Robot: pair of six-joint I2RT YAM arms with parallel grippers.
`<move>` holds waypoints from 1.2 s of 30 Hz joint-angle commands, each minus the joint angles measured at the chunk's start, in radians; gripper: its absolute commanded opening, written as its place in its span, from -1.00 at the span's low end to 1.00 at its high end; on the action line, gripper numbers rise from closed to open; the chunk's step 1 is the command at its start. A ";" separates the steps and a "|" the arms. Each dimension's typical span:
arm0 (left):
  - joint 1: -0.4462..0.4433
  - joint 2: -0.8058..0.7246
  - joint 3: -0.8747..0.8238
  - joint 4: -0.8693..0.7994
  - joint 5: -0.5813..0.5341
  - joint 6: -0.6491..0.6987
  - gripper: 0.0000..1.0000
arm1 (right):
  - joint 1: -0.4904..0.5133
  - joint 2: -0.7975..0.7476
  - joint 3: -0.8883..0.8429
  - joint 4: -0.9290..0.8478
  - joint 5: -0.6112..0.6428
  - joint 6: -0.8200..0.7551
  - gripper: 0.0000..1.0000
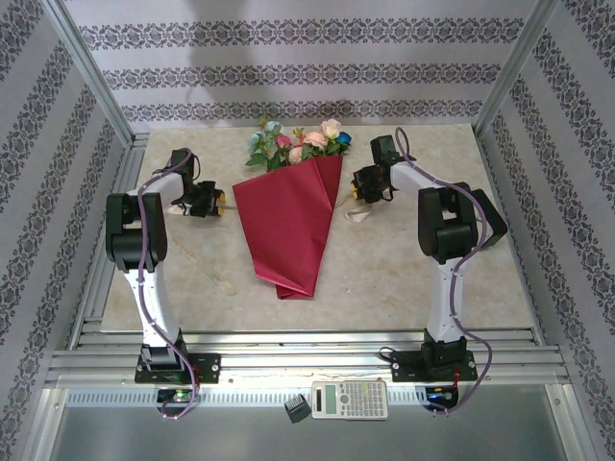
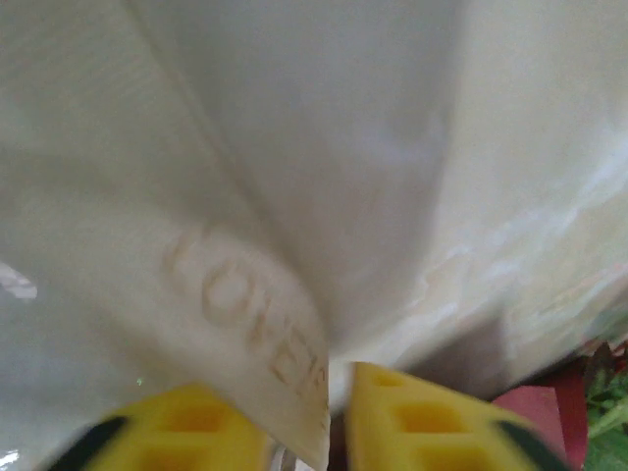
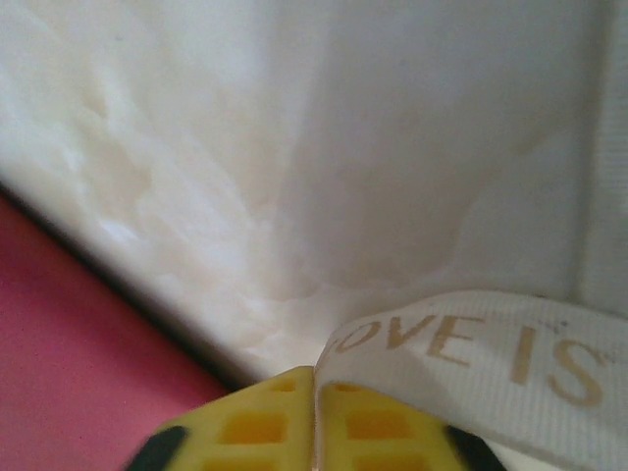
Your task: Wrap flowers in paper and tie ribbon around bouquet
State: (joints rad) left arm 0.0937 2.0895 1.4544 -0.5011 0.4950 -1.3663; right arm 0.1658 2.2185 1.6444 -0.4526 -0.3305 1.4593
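Observation:
The bouquet lies in the middle of the table, a crimson paper point(image 1: 288, 226) cone with its narrow end toward me. The flowers point(image 1: 300, 144), pink, peach and blue with green leaves, stick out at the far, wide end. My left gripper point(image 1: 217, 201) sits just left of the cone. In the left wrist view the left gripper point(image 2: 316, 400) has its yellow fingers apart, with the cream ribbon point(image 2: 245, 314), lettered in gold, lying loose against the left finger. My right gripper point(image 1: 357, 187) is at the cone's right edge. The right gripper point(image 3: 316, 378) is pinched on the ribbon point(image 3: 471, 343).
A loop of ribbon point(image 1: 357, 219) lies on the marble tabletop point(image 1: 413, 269) right of the cone. A calculator point(image 1: 351, 399) and a small black cube point(image 1: 295, 410) sit on the near shelf. Metal frame posts and patterned walls close in the sides and back.

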 commanded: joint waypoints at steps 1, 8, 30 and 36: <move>0.010 -0.132 -0.018 -0.222 -0.099 0.110 0.03 | -0.005 -0.073 -0.004 -0.074 0.056 -0.093 -0.37; -0.003 -0.429 -0.257 -0.496 -0.233 0.295 0.24 | -0.005 -0.226 -0.018 -0.213 0.151 -0.301 -0.02; -0.103 -0.282 -0.478 -0.214 -0.170 0.238 -0.63 | 0.129 -0.523 -0.311 -0.213 0.145 -0.458 -0.04; -0.103 -0.462 -0.470 -0.272 -0.224 0.201 -1.00 | 0.129 -0.528 -0.297 -0.229 0.155 -0.484 -0.07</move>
State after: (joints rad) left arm 0.0074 1.7042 0.9874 -0.7956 0.3130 -1.1412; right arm 0.2909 1.7138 1.3457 -0.6769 -0.2012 0.9943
